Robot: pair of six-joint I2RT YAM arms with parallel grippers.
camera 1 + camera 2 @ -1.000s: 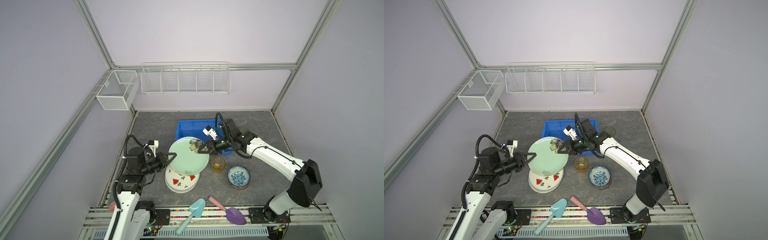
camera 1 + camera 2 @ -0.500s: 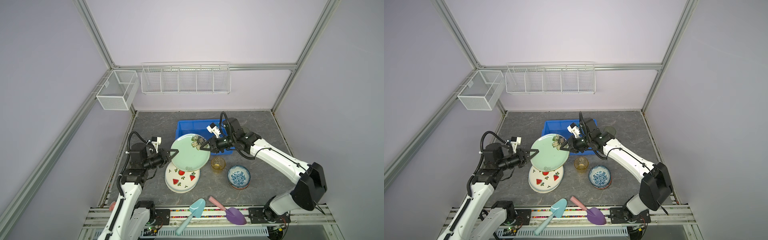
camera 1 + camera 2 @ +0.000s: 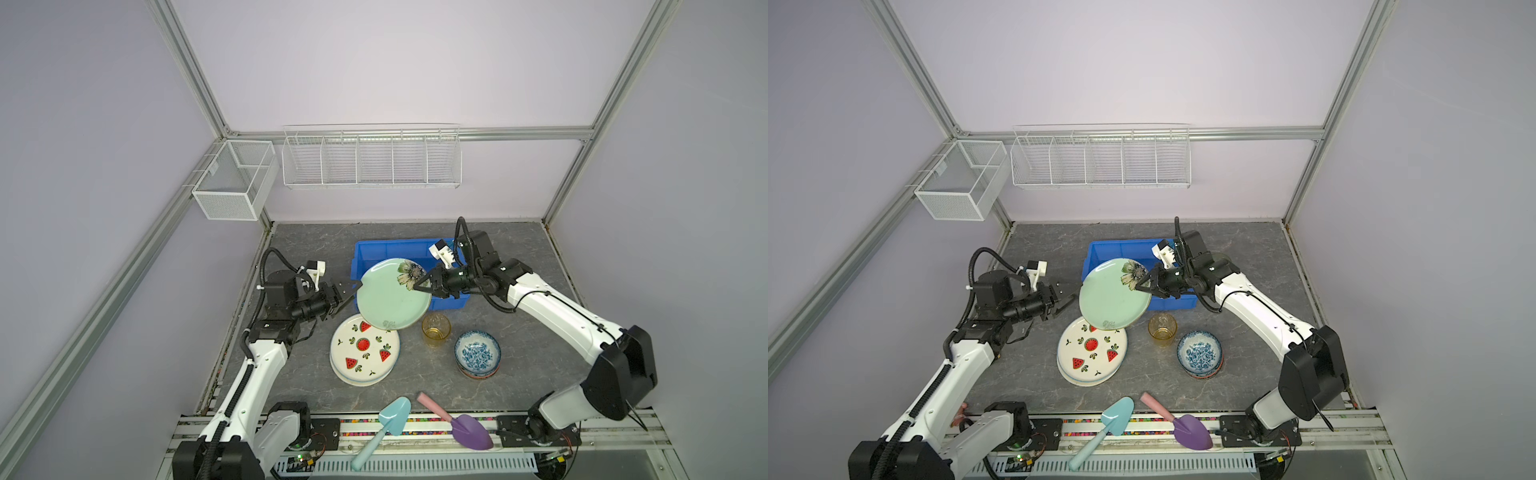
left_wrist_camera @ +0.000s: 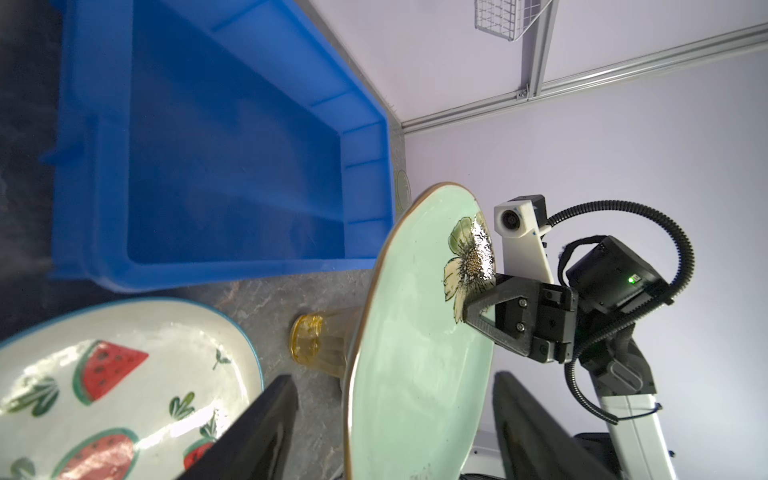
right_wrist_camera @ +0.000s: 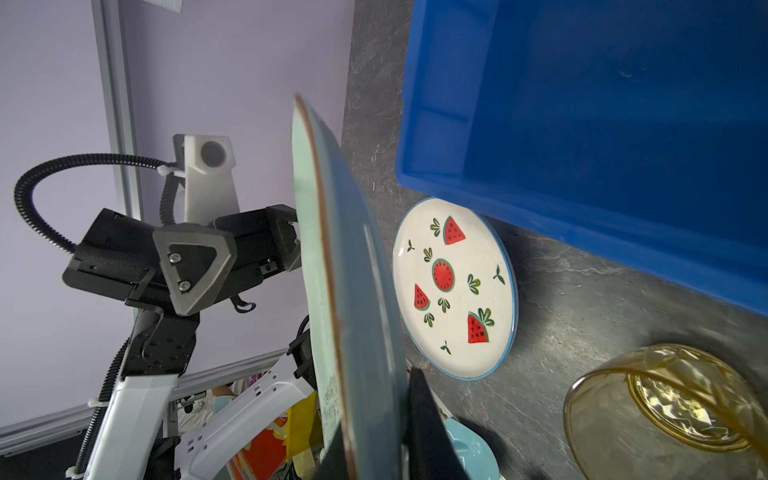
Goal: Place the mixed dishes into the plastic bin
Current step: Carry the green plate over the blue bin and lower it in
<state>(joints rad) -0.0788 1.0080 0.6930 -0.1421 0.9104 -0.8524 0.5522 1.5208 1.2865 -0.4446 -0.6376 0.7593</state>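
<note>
Here, right tool [image 3: 422,283] pinches the glossy round green plate [image 3: 386,301]; left tool [image 3: 352,291] gapes.

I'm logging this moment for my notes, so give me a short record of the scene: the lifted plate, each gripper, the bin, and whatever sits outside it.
lifted item: green floral plate, steeply tilted, near the bin's front corner
right gripper: shut on the plate's flowered rim
left gripper: open, jaws apart either side of the opposite rim
blue bin: nothing visible inside
outside bin: watermelon plate, amber tumbler, blue-white bowl
front edge: teal shovel, purple shovel
</note>
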